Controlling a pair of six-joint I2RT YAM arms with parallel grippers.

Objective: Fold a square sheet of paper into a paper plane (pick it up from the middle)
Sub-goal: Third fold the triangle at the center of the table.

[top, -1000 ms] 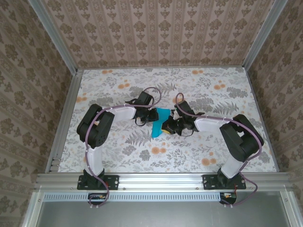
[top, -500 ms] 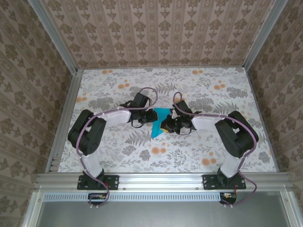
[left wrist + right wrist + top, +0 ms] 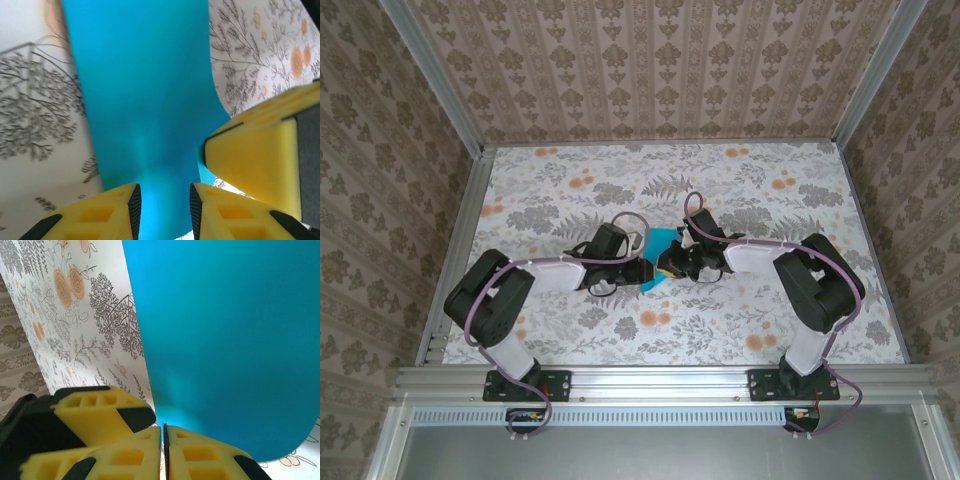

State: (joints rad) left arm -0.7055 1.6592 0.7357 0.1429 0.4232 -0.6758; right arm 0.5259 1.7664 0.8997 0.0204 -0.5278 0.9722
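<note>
left arm (image 3: pixel 555 272) moved back, left gripper (image 3: pixel 165 210) spread astride the teal paper (image 3: pixel 145 90) edge, right gripper (image 3: pixel 163 440) pinching it mid-table (image 3: pixel 770 330)

The thin teal-blue square paper sheet (image 3: pixel 663 240) sits mid-worktop (image 3: pixel 770 200), left arm's fingers (image 3: pixel 112 215) at its near-left, right arm's fingers (image 3: pixel 200 455) at its near-right.

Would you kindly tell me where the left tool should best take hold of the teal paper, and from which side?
Probably the narrowed waist of the square sheet of paper, just ahead of the left tool, coming straight in from its own side. The sheet is lifted there and lies between its open jaws, while the right tool pinches the opposite edge.
</note>
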